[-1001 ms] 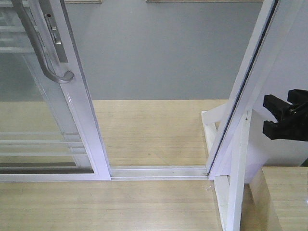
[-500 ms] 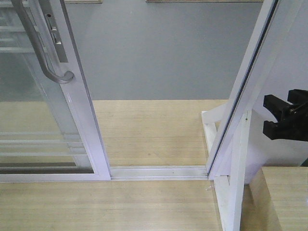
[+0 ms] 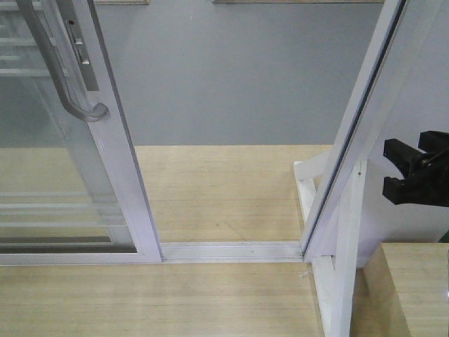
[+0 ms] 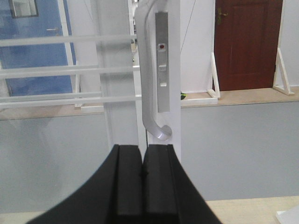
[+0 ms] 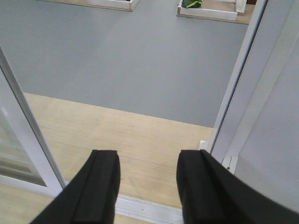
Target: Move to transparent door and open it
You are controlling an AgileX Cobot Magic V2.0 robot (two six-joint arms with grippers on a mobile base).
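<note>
The transparent door (image 3: pixel 105 140) is standing at the left of the front view, slid aside so that a gap is showing between its white stile and the slanted white frame post (image 3: pixel 361 119) on the right. Through that gap the grey floor (image 3: pixel 231 77) and a strip of pale wood flooring (image 3: pixel 224 193) are showing, and the sliding track (image 3: pixel 231 250) is running along the bottom between door and post.

One curved grey-silver handle (image 3: pixel 59 67) is sitting on the door's stile, beside one flat lock plate (image 3: pixel 78 53). In the left wrist view the same handle (image 4: pixel 152 93) is hanging straight ahead, with three thin white bars crossing the glass to its left.

The left gripper (image 4: pixel 142 182) is pointing at the stile just below the handle's hooked end — its two black fingers are pressed together with nothing between them. The right gripper (image 5: pixel 147 184) is hovering over the wood flooring near the track, jaws spread apart and empty.

No containers are showing clearly; one small green item (image 5: pixel 192 3) is lying on a distant white-framed platform, too small to identify.
</note>
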